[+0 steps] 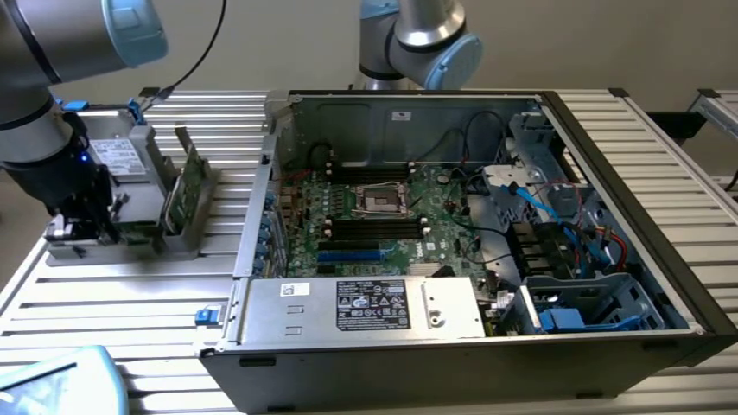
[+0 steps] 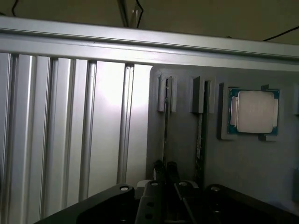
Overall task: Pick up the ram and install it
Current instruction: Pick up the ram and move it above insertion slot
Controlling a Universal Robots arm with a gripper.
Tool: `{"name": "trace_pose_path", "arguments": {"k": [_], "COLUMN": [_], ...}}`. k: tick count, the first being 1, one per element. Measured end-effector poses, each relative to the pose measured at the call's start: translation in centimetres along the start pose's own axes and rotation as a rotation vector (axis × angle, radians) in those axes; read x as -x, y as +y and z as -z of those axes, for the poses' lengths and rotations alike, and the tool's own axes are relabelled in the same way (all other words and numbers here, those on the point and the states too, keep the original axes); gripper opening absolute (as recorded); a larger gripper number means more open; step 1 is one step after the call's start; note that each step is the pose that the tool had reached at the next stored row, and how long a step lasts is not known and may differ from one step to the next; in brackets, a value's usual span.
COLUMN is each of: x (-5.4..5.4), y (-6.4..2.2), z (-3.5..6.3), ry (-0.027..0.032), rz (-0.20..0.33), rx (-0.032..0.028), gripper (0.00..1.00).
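The ram (image 2: 166, 126) is a thin stick standing on edge in a slot of a grey holder (image 2: 243, 163). My gripper (image 2: 166, 170) sits low over its near end, one finger close on each side of the edge, shut on it. A second thin stick (image 2: 200, 135) stands in the neighbouring slot. In the exterior view the green sticks (image 1: 185, 181) stand upright in the holder (image 1: 150, 246) at the exterior view's left, with my gripper (image 1: 116, 229) down at the holder beside them. The open computer case (image 1: 623, 130) holds the motherboard with its black slots (image 1: 369, 226).
A processor chip (image 2: 252, 112) lies in a pocket of the holder beside the sticks. The case's metal wall (image 1: 259, 199) rises between holder and motherboard. A power supply box (image 1: 369, 307) and cables (image 1: 554, 199) crowd the case. Ribbed aluminium table (image 2: 70, 130) surrounds the holder.
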State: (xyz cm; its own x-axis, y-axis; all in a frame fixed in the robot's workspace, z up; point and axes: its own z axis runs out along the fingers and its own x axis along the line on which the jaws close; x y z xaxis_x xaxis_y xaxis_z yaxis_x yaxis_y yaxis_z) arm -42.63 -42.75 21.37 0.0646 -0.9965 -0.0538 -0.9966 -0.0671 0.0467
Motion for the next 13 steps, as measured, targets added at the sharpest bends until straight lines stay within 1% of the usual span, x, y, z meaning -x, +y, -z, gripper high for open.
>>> {"name": "trace_pose_path", "arguments": {"k": [3,5,9,13], "x": [0.0,0.0,0.1,0.1], "y": [-0.04,-0.04,-0.26,-0.83], "z": [0.45,1.06,2.73,4.59], "ry": [-0.0004,-0.0012,-0.0018,-0.0017], "rz": [0.0,0.0,0.0,0.0], "rx": [0.0007,0.0008,0.0006,0.0005], "gripper": [0.13,0.13,0.13,0.13]}}
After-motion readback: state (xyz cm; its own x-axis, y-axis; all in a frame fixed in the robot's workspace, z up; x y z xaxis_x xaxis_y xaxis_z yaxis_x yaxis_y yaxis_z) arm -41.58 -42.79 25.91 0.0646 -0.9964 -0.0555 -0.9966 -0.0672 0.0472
